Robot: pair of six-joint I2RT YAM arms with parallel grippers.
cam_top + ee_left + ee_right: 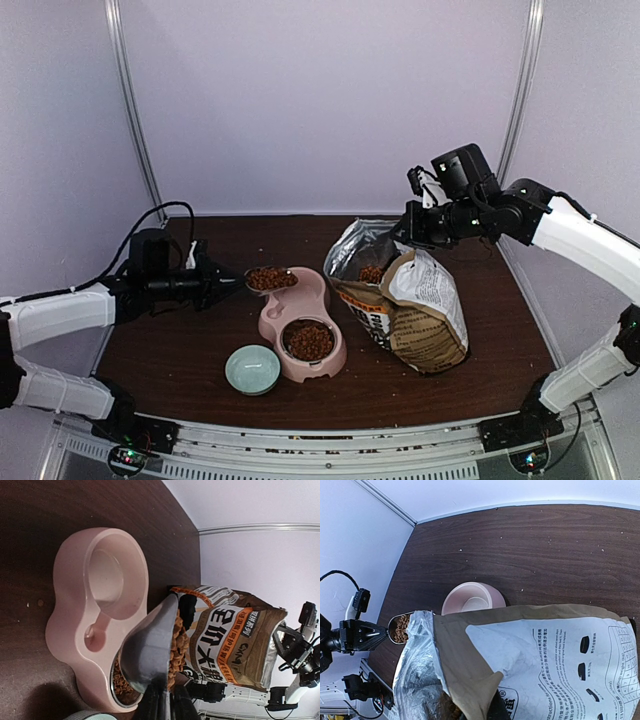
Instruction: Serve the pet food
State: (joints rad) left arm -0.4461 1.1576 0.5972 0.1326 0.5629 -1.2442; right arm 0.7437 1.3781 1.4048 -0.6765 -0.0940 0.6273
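My left gripper [213,283] is shut on the handle of a grey scoop [268,279] heaped with reddish-brown pet food [270,276]. It holds the scoop level over the far-left rim of the pink double bowl [322,297]. In the left wrist view the scoop [150,650] and its kibble [178,647] hang above the bowl [70,625]. The far compartment [107,580] is empty. The near compartment holds kibble [309,341]. My right gripper [413,228] is shut on the top edge of the open brown-and-white bag [410,310], with kibble [371,272] showing inside.
A small pale teal bowl [252,369] stands just left of the pink bowl's near end. The bag [545,655] leans at the right of the table and fills most of the right wrist view. A black cable runs along my left arm.
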